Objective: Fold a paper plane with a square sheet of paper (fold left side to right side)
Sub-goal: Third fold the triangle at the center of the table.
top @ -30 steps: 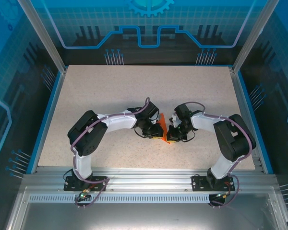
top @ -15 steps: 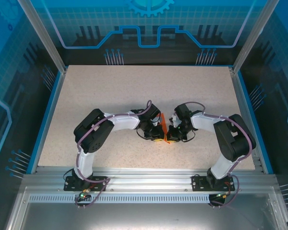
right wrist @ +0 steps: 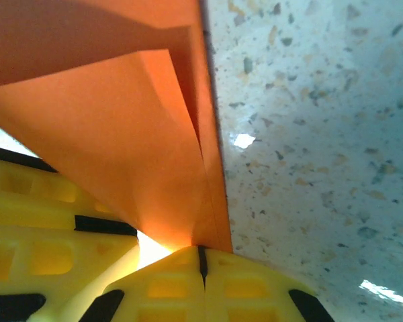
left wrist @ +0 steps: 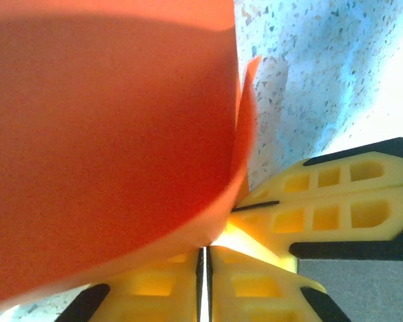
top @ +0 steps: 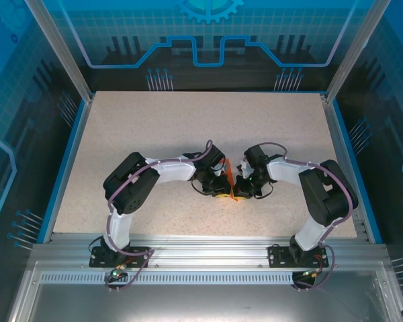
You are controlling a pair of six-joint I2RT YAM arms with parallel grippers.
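Left gripper (left wrist: 205, 249) is at the orange paper (left wrist: 107, 134) beside the right gripper (right wrist: 201, 249), which is clamped on it, so the fold's closing.

We observe the orange paper sheet (top: 232, 190) standing on edge between the left gripper (top: 223, 190) and the right gripper (top: 240, 188), and pinched by the closed tips of the right one. It is partly folded. Creased layers overlap at the right gripper, and the sheet bows smoothly beyond the left gripper.
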